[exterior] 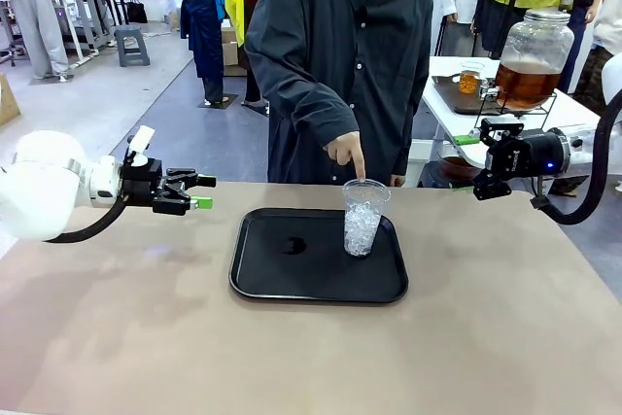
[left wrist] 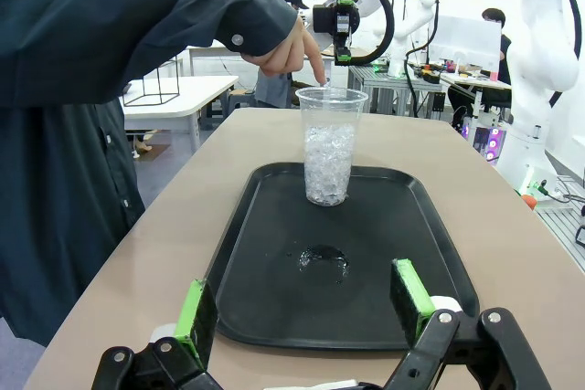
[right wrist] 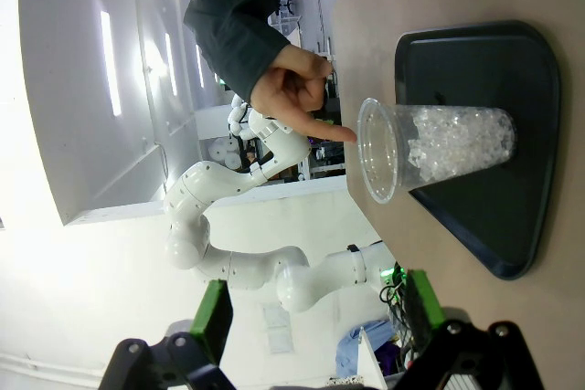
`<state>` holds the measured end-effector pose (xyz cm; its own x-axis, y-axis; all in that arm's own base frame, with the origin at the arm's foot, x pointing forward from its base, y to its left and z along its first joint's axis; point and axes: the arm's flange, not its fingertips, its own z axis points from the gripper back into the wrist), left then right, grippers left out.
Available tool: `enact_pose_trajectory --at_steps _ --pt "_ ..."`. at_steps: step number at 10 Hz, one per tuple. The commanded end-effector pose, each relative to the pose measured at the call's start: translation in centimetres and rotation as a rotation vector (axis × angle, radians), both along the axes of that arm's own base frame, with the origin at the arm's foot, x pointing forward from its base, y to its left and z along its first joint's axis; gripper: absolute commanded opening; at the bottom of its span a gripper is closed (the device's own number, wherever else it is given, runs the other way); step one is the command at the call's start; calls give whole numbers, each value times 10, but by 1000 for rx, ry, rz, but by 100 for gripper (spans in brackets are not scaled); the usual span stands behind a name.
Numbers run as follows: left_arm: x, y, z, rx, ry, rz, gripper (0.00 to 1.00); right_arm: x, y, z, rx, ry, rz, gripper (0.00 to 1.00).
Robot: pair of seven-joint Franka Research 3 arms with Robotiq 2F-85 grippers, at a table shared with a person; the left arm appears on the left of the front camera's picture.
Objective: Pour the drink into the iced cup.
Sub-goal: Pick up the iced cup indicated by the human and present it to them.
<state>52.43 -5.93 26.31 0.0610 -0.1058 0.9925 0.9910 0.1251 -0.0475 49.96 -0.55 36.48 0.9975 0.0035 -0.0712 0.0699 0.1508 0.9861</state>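
Observation:
The iced cup, clear plastic and mostly full of ice, stands upright on the right part of a black tray. A person's forefinger points down at its rim. Amber-brown drink sits in a big glass jar on a side table at the far right, and a small glass of amber liquid stands beside it. My left gripper hovers open left of the tray, facing the cup. My right gripper hovers open right of the cup. Neither holds anything.
A small wet patch lies mid-tray. The person in a dark shirt stands at the table's far edge behind the tray. The white side table carries a dark tray under the jar. Bare tabletop lies in front of the tray.

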Motion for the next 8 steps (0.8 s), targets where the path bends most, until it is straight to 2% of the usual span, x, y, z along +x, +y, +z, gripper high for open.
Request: enact_pose_trajectory --at_steps 1,3,5,7,8 --pt "0 1 0 -6 0 4 100 1 0 6 -1 -105 -19 100" --pt "0 1 0 -6 0 4 100 1 4 13 -11 -415 0 100" --pt "0 1 0 -6 0 4 100 5 6 19 5 -650 67 100" --pt "0 1 0 -6 0 4 100 11 9 20 -19 -827 129 100" --pt "0 1 0 -6 0 4 100 15 10 18 -15 -881 143 100"
